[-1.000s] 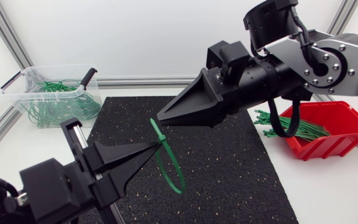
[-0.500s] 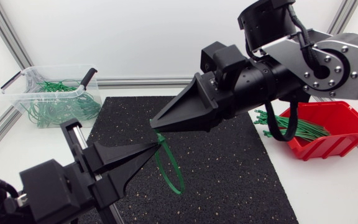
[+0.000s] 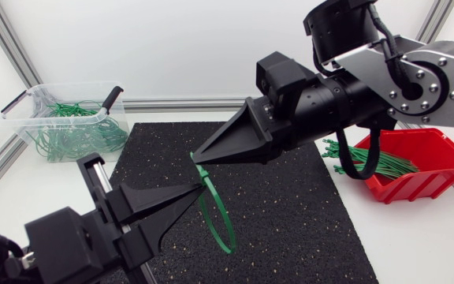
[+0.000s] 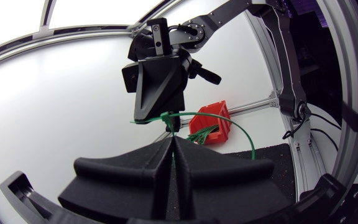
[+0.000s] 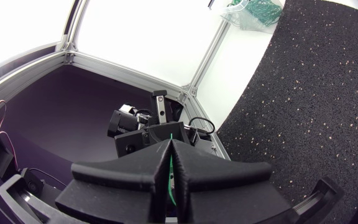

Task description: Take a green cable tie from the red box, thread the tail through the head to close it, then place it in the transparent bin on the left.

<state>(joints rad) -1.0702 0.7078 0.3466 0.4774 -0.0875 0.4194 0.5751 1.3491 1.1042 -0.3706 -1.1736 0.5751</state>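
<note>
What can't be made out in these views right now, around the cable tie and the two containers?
- Whether the cable tie's teeth have caught in its joining end: in the head view and in the left wrist view that spot is too small to tell.
- Red box: the right arm covers part of it in the head view.
- Transparent bin: cut off by the edge in the right wrist view.

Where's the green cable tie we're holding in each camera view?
Head view: the green cable tie loops mid-picture above the black mat.
Left wrist view: it arcs ahead of the left gripper, with the mat beyond.
Right wrist view: a thin strand pinched in the right gripper.
Shared landmark: the black mat, visible in all three.
</note>
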